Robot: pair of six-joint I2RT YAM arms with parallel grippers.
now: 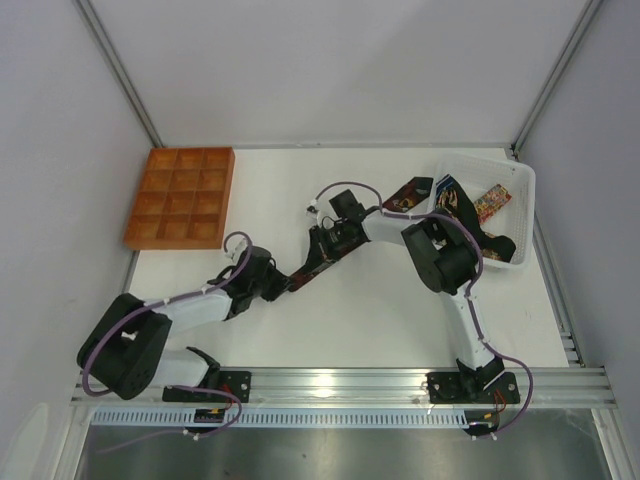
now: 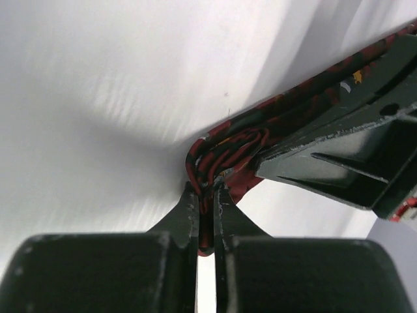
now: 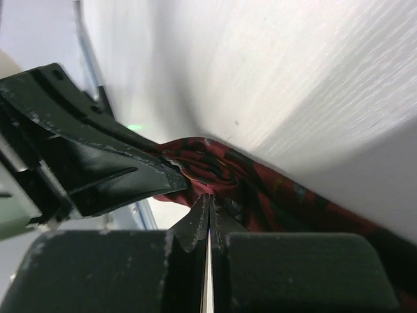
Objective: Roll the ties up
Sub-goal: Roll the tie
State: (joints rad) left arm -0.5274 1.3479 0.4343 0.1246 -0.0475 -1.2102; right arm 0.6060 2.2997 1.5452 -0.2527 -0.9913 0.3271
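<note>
White worktop (image 1: 380, 320): your left gripper (image 2: 207, 207) and right gripper (image 3: 210, 210) both pinch the maroon tie (image 2: 229, 149) at mid-worktop, its end folded. More ties (image 1: 492, 203) lie in the far-right basket (image 1: 528, 215).

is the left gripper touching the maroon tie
Touching. The left wrist view shows the left gripper shut on the maroon tie, fabric pinched between its fingers.

Maroon tie (image 2: 228, 149) with black pattern, 1 end curled into a loose roll, stretched diagonally across the desk (image 1: 380, 310) centre. Other patterned ties (image 1: 470, 205) lie heaped at far right.
</note>
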